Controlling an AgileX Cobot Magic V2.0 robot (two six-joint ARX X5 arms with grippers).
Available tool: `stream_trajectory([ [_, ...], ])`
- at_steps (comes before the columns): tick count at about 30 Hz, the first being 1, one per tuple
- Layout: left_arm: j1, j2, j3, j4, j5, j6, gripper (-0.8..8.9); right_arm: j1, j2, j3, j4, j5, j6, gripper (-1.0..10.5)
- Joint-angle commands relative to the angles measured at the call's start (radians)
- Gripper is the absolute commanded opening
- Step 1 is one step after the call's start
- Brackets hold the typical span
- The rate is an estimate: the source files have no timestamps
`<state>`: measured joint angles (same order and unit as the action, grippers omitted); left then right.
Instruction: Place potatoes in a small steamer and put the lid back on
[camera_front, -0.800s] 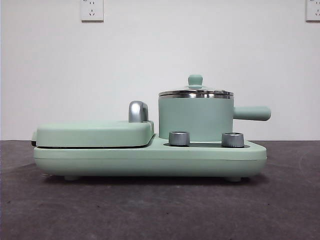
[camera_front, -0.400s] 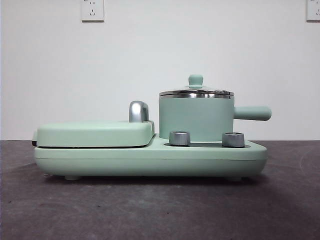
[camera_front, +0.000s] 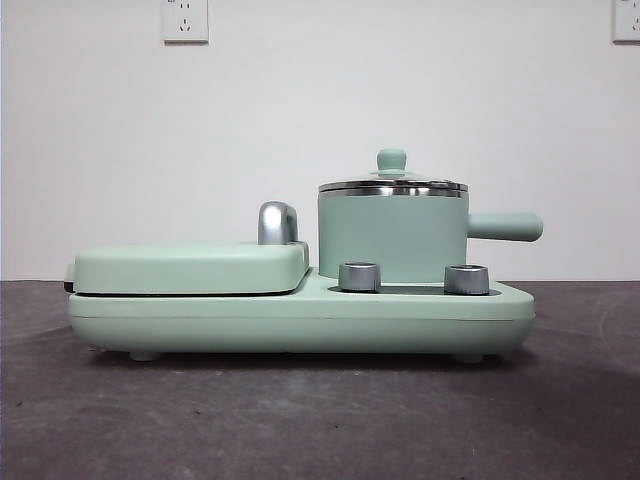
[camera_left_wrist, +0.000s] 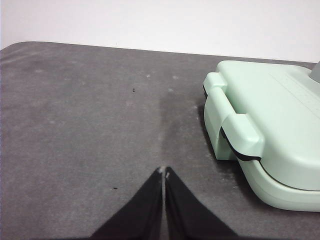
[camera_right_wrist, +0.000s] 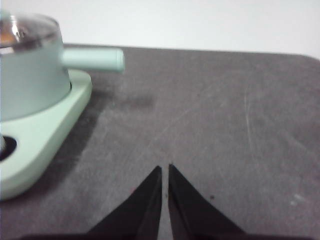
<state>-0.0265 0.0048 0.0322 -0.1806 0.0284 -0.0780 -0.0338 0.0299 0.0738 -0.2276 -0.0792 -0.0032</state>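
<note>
The small steamer (camera_front: 392, 238), a mint-green pot with a stubby side handle (camera_front: 505, 226), stands on the right half of the mint-green cooker base (camera_front: 300, 318). The glass lid (camera_front: 392, 184) with its green knob sits on the pot. In the right wrist view the steamer (camera_right_wrist: 30, 75) is off to one side, and an orange-brown patch of the potato (camera_right_wrist: 5, 36) shows through the lid (camera_right_wrist: 27, 25). My right gripper (camera_right_wrist: 165, 169) is shut and empty over bare table, apart from the pot handle. On the other side, my left gripper (camera_left_wrist: 164, 171) is shut and empty, beside the grill end.
The flat mint-green grill cover (camera_front: 190, 266) with a chrome handle (camera_front: 276, 222) fills the base's left half; its hinged end (camera_left_wrist: 260, 125) lies near my left gripper. Two steel knobs (camera_front: 359, 276) stand at the base's front. Dark grey table (camera_front: 300, 420) surrounds the cooker.
</note>
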Motion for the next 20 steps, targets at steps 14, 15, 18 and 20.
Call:
stream_trajectory([
  [14, 0.001, -0.002, -0.019, -0.005, 0.000, 0.003, 0.05, -0.002, -0.026, -0.063, 0.056, 0.010, 0.027, 0.2],
  [15, 0.001, -0.002, -0.019, -0.005, 0.000, 0.003, 0.05, -0.002, -0.026, -0.063, 0.055, 0.015, 0.032, 0.2],
  [18, 0.001, -0.002, -0.019, -0.005, 0.000, 0.003, 0.05, -0.002, -0.026, -0.063, 0.055, 0.029, 0.048, 0.2],
  [20, 0.001, -0.002, -0.019, -0.005, 0.000, 0.003, 0.05, -0.002, -0.026, -0.063, 0.055, 0.029, 0.048, 0.2],
])
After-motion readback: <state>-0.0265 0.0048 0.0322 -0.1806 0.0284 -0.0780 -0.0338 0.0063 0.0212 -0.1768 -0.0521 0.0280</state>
